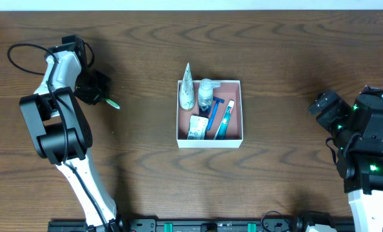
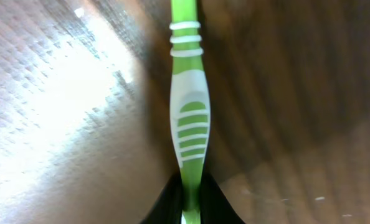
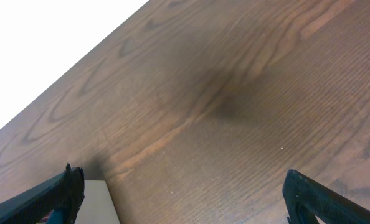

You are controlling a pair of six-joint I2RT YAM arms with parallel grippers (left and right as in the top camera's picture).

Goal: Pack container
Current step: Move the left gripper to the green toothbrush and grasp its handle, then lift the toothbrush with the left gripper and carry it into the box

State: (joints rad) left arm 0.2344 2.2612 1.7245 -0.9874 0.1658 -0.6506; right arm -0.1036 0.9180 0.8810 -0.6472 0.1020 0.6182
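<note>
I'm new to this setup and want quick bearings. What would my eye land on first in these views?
The white-walled container at the table's middle, already holding a tube, a small bottle and other toiletries. Next, the bright green toothbrush filling the left wrist view, pinched in the left tool at the table's left side. The right tool sits open over bare wood at the far right.

Right gripper fingers spread wide apart at bottom corners, over dark wood-grain counter. White container corner just beside lower-left finger. Blank white beyond counter edge.
</note>
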